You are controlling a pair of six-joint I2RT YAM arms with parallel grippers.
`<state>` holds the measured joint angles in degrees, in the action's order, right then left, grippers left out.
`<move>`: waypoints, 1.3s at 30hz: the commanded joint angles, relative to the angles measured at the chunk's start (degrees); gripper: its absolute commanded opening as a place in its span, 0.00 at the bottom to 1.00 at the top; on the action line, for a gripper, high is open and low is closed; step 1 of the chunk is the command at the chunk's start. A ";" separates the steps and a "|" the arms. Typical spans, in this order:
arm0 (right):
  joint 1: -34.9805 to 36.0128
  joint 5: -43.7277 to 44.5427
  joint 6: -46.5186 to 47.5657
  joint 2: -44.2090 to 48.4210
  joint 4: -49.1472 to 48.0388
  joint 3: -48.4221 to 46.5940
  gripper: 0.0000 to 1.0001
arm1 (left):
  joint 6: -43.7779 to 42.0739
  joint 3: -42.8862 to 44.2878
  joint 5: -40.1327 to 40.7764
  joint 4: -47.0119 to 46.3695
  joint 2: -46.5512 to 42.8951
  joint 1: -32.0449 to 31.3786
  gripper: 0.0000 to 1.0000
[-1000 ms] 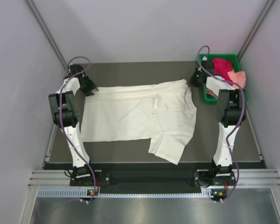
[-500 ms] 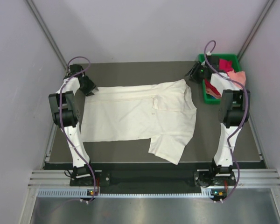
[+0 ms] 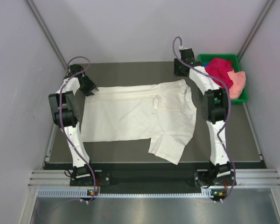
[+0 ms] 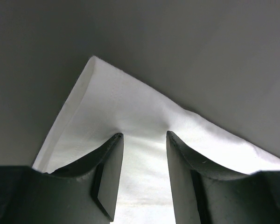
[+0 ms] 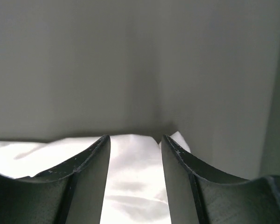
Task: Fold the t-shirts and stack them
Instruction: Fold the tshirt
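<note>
The cream-white cloth t-shirt [image 3: 140, 116] lies spread across the middle of the dark table [image 3: 130, 70], with bare surface along every edge. The crumpled magenta-red t-shirt [image 3: 218, 68] and peach-pink t-shirt [image 3: 238, 80] sit in the green plastic tray [image 3: 243, 96] at far right. Left gripper [image 4: 143, 135]: jaws parted over the far-left corner. Right gripper [image 5: 133, 137]: jaws parted, empty, above the far-right edge.

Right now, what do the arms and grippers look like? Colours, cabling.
Both the left arm and right arm have white link shells, black joint housings and a purple cable looping along each. The left gripper and right gripper have dark grey, curved, tapering fingers.
</note>
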<state>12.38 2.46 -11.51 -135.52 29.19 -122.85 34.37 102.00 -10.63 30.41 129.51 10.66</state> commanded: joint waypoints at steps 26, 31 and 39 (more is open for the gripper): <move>-2.71 20.31 2.54 -6.77 9.83 -6.27 0.35 | -2.64 -4.44 9.93 3.69 4.61 0.95 0.48; -2.80 14.88 0.70 -4.40 8.08 -4.42 0.32 | -2.47 -4.44 9.84 3.78 4.61 0.86 0.49; -4.56 7.12 -5.89 -0.19 5.79 -0.47 0.28 | -2.38 -2.78 7.74 3.60 5.40 0.95 0.48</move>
<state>8.21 13.26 -14.13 -141.75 36.86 -124.25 34.41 101.45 -9.85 29.93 129.16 10.44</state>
